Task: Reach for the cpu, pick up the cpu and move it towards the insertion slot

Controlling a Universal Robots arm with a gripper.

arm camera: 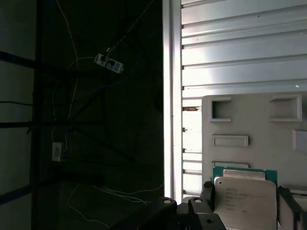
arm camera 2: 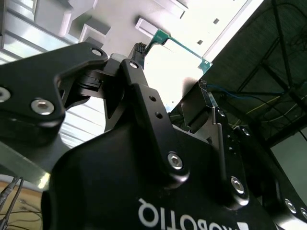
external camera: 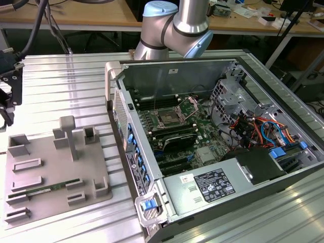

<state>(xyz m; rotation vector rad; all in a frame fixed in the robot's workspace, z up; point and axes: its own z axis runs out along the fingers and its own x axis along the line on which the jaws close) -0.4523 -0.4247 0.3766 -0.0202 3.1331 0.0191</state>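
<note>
The cpu (arm camera: 245, 197) tight between jaws, over tray (arm camera: 254, 120)

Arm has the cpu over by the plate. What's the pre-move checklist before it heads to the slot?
1. Grip: gripper fingers flank the cpu on both edges in the first wrist view: ok.
2. Cpu lifted clear of the plate: ok.
3. Slot looks open, frame raised, in the exterior view: ok.
4. Slot contacts clean: cannot tell.
5. Case open on top, board exposed: ok.
6. Stick lies on the plate, apart from the gripper: ok.
</note>
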